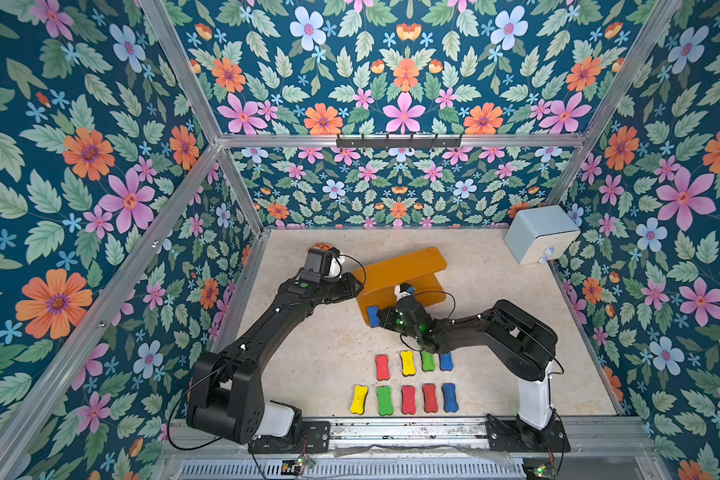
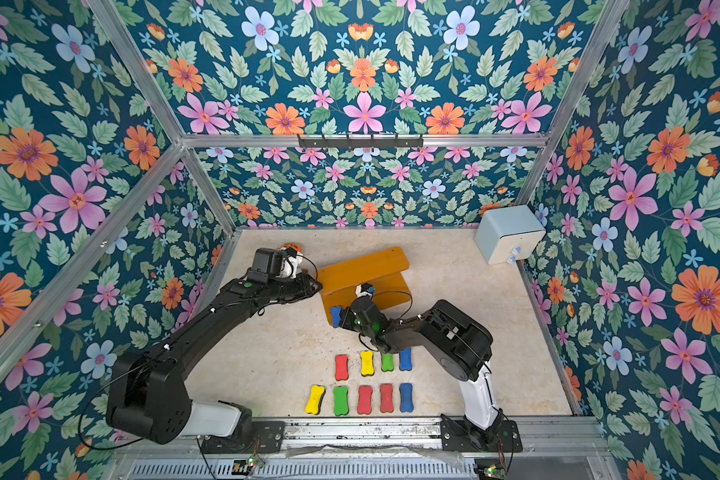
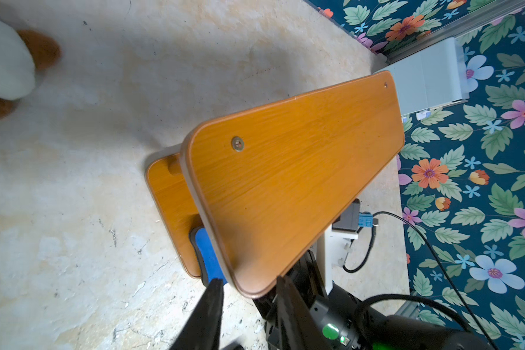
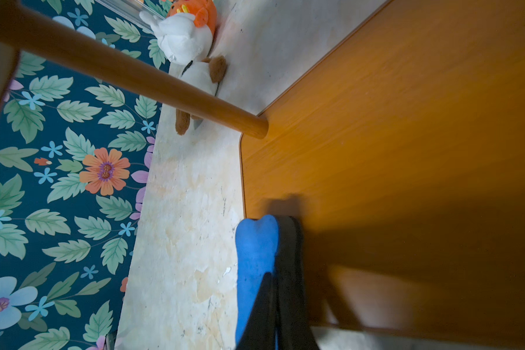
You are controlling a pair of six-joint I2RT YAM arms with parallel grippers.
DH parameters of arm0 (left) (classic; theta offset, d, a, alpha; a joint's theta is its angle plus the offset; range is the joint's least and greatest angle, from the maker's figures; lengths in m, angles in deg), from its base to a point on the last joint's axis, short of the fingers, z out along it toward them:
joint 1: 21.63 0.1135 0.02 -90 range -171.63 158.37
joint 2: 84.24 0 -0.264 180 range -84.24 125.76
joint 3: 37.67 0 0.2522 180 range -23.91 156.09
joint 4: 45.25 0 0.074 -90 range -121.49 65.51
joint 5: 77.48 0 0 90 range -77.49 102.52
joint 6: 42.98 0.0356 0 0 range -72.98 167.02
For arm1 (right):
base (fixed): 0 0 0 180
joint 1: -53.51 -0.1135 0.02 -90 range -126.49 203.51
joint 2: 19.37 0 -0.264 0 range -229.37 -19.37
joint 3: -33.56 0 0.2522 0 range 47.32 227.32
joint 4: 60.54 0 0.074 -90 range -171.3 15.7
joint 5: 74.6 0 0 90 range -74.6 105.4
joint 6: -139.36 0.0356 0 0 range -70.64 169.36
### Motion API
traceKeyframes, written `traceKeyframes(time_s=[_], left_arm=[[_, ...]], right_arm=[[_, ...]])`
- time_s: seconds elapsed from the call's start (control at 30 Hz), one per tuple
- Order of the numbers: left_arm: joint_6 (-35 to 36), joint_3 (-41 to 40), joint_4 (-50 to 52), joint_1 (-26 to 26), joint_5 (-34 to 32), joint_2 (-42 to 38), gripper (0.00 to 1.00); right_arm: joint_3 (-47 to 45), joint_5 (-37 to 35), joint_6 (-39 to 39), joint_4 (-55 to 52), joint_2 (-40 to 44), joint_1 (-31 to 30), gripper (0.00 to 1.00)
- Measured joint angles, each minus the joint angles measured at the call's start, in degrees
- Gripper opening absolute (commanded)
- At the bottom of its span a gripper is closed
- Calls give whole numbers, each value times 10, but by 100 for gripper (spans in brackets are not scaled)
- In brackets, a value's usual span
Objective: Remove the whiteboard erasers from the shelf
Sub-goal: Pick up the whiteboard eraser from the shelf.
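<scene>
Nearest the arms' bases, well apart from the shelf (image 1: 400,266) on its near side, 9 erasers lie flat on the table (image 1: 308,357): a row of 5 (image 1: 408,400), then a row of 4 (image 1: 407,363). Set out this tidily, they read as finished work, kept clear of the arms' path to the shelf. That leaves 1, the blue eraser (image 1: 373,316), at the near corner of the shelf's lower board, on the end toward the left arm and partly past the board's edge. The right gripper (image 1: 381,319) is right beside it with its jaws nearly shut. It reaches in low from the side, probably because the top board overhangs that spot and blocks a reach from above. At the same end of the shelf the left gripper (image 3: 248,283) has its jaws apart around the top board's corner, holding nothing; it looks placed to steady the shelf, but contact is unclear. Beyond that end lies a plush toy (image 4: 185,36), and past the shelf's opposite end a pale box (image 1: 541,232), neither part of the job.
</scene>
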State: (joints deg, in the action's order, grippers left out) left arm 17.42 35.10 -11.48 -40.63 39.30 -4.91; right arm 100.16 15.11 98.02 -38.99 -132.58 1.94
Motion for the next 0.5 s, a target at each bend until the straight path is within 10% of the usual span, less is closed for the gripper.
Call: traceKeyframes(time_s=[0.5], left_arm=[[27,-67,34,0,-61,-91,36]], right_arm=[[2,-89,76,-97,73,-78,4]])
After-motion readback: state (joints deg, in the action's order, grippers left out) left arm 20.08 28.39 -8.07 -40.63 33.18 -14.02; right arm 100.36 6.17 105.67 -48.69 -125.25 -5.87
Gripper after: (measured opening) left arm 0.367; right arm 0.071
